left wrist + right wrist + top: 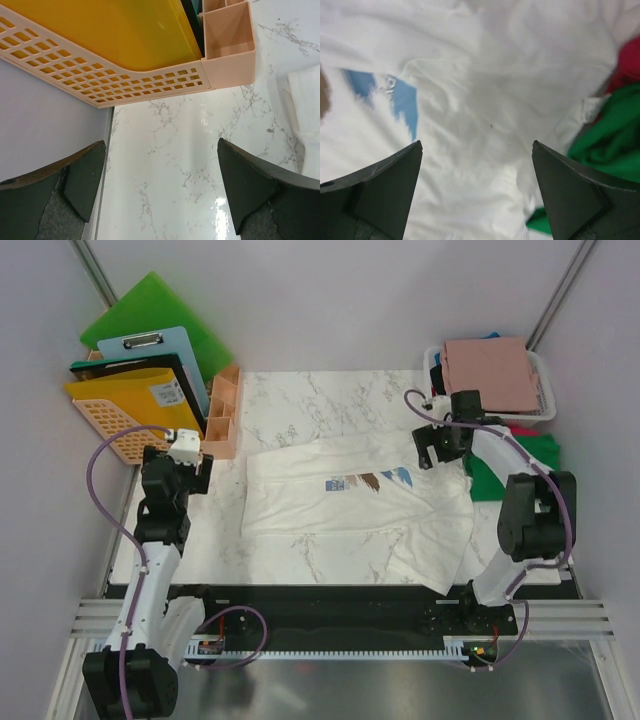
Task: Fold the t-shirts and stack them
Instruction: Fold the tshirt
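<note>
Hovering right gripper (477,170), jaws spread, above cream-white t-shirt (350,502) lying partly folded mid-table; parking left gripper (160,170) spread over bare marble table (330,390); leaving green t-shirt (497,472) crumpled at right; seemingly just beginning fold

**A robot lab test cell**

Plain pale walls (350,300) and metal posts (98,275) are enclosing a small marble-pattern table (330,400). The left arm (155,540) and the right arm (530,520) are standing on a black base plate (330,612) beside an aluminium rail (95,618). Purple cables (89,480) are hanging loose along them.
</note>
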Controlling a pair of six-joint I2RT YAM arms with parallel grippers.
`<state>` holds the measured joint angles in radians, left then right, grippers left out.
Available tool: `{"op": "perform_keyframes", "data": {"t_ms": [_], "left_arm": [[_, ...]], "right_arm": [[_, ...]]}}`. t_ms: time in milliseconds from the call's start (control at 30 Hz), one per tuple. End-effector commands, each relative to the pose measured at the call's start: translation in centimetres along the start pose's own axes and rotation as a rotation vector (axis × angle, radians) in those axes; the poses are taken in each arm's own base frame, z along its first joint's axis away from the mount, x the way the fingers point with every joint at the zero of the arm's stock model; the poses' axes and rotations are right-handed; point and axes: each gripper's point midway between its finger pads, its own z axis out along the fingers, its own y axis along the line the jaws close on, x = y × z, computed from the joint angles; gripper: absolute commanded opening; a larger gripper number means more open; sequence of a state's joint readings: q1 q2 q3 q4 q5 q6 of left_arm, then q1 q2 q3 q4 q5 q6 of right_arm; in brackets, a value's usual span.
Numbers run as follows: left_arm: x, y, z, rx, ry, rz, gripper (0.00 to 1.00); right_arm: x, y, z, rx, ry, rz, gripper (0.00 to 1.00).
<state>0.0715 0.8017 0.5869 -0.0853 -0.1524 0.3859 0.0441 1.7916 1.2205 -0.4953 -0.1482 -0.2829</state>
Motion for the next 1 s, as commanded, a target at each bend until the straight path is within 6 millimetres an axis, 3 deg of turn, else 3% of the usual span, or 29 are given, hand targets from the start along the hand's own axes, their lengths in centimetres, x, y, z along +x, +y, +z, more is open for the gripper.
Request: {"op": "perform_keyframes", "data": {"t_ms": [0, 33, 100, 133, 200, 233, 267, 333, 367, 433, 467, 500, 533, 567, 600, 667, 767, 900, 967], "left_arm": [[0.4, -0.8, 0.2, 0.04, 0.008, -0.016, 1.0], [0.7, -1.2, 0.3, 0.054, 0.012, -0.018, 1.0], [0.8, -1.5, 0.3, 0.067, 0.017, -0.017, 1.0], [1.0, -1.6, 0.4, 0.069, 0.024, -0.016, 1.0], [1.0, -1.7, 0.4, 0.077, 0.028, -0.016, 1.0], [0.8, -1.7, 0.4, 0.082, 0.024, -0.015, 1.0], [0.8, -2.2, 0.3, 0.111, 0.027, -0.013, 1.0], [0.1, -3.4, 0.2, 0.192, 0.017, -0.014, 1.0], [1.3, -4.8, 0.0, 0.273, 0.078, -0.006, 1.0], [-0.4, -7.2, -0.6, 0.444, 0.088, -0.019, 1.0], [2.8, -9.5, -1.5, 0.571, 0.265, -0.035, 1.0], [0.4, -9.8, -1.5, 0.632, 0.266, -0.048, 1.0], [0.1, -11.6, -2.7, 0.767, 0.304, -0.084, 1.0], [1.3, -13.2, -2.6, 0.864, 0.399, -0.108, 1.0], [0.3, -13.4, -3.1, 0.914, 0.415, -0.12, 1.0], [-0.2, -13.7, -1.9, 0.925, 0.413, -0.134, 1.0], [0.2, -13.5, -0.2, 0.889, 0.451, -0.124, 1.0], [0.6, -14.4, 2.2, 0.917, 0.544, -0.175, 1.0], [1.8, -15.4, 3.3, 0.936, 0.608, -0.207, 1.0]], "right_arm": [[-9.5, 1.3, -12.8, -0.004, -0.335, -0.037, 0.98], [-11.3, 1.5, -17.9, 0.03, -0.462, -0.034, 0.98], [-12.9, 1.6, -24.0, 0.093, -0.623, -0.028, 0.98], [-13.7, 1.9, -29.5, 0.146, -0.782, -0.038, 0.98], [-13.1, 1.5, -33.5, 0.226, -0.896, 0.0, 0.98], [-12.6, 1.6, -36.7, 0.27, -0.98, 0.01, 0.98], [-12.1, 1.1, -37.6, 0.311, -0.999, 0.037, 0.98], [-10.9, 0.9, -38.1, 0.34, -1.002, 0.046, 0.98], [-10.4, 0.5, -37.9, 0.367, -0.994, 0.065, 0.98], [-9.4, 0.5, -36.0, 0.36, -0.946, 0.059, 0.98], [-8.7, 0.5, -34.8, 0.354, -0.92, 0.064, 0.98], [-8.3, 0.6, -34.2, 0.346, -0.905, 0.065, 0.98], [-8.0, 0.7, -33.6, 0.341, -0.893, 0.068, 0.98], [-7.5, 0.8, -33.0, 0.334, -0.881, 0.075, 0.98], [-7.3, 0.9, -32.9, 0.328, -0.879, 0.08, 0.98], [-6.7, 1.1, -33.0, 0.327, -0.886, 0.084, 0.98], [-6.2, 1.2, -33.5, 0.337, -0.899, 0.084, 0.98], [-5.9, 1.1, -34.6, 0.363, -0.914, 0.077, 0.98], [-5.9, 0.8, -34.6, 0.378, -0.909, 0.074, 0.98]]}}
